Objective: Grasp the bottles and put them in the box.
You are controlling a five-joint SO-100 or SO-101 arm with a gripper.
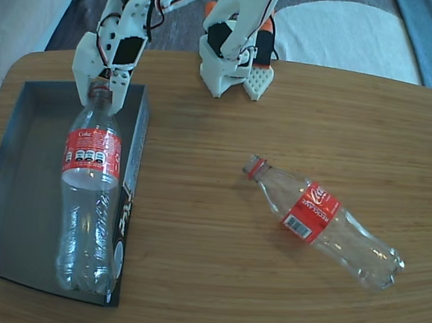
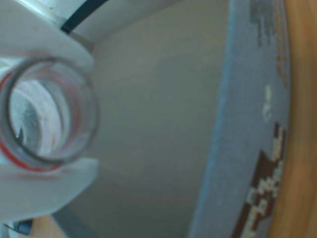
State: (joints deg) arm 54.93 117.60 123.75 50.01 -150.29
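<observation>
— Near the table's (image 1: 190,294) front-right corner? 
— Second bottle (image 1: 323,221), flat on its side, well outside the box.

— By the left edge? 
— Box (image 1: 20,183), first bottle (image 1: 88,196) lying inside.

— Further back? 
— Fingers (image 1: 102,85) clamped round that bottle's neck.

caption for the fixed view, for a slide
Gripper holds one bottle by its neck in the box; second bottle lies on table.

Two clear bottles (image 1: 89,189) (image 1: 323,221) with red wrap labels carrying white lettering; a box (image 1: 29,154) grey inside, its outer sides black with white print; a white gripper (image 1: 102,85); an arm base with orange parts; a warm wood-grain worktop (image 1: 206,280).
</observation>
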